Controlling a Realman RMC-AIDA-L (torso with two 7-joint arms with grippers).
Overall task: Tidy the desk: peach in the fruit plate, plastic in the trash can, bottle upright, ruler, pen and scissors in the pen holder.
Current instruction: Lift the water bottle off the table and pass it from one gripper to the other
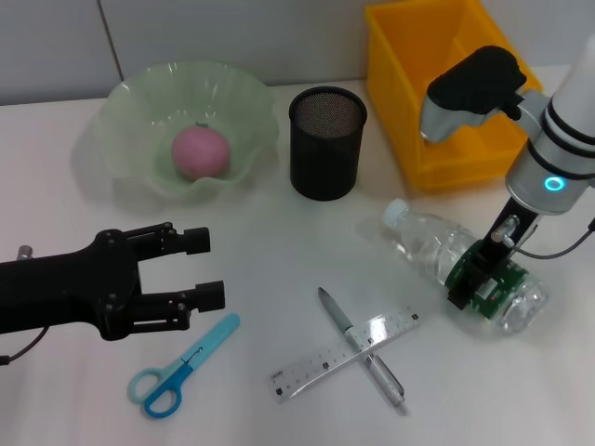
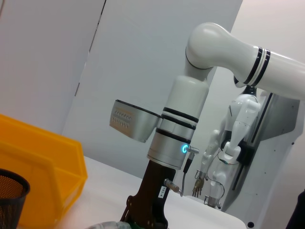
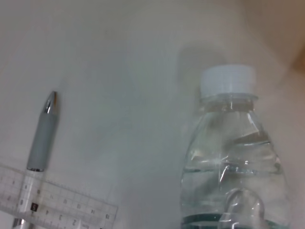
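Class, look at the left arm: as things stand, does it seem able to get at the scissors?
Probably yes. The left gripper points sideways with its jaws open, well above the table near the scissors, which lie flat on bare table, apart from the ruler and pen.

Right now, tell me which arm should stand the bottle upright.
Right. The right claw is already down on the lying water bottle, near its base. The left claw hovers open far across, near the scissors.
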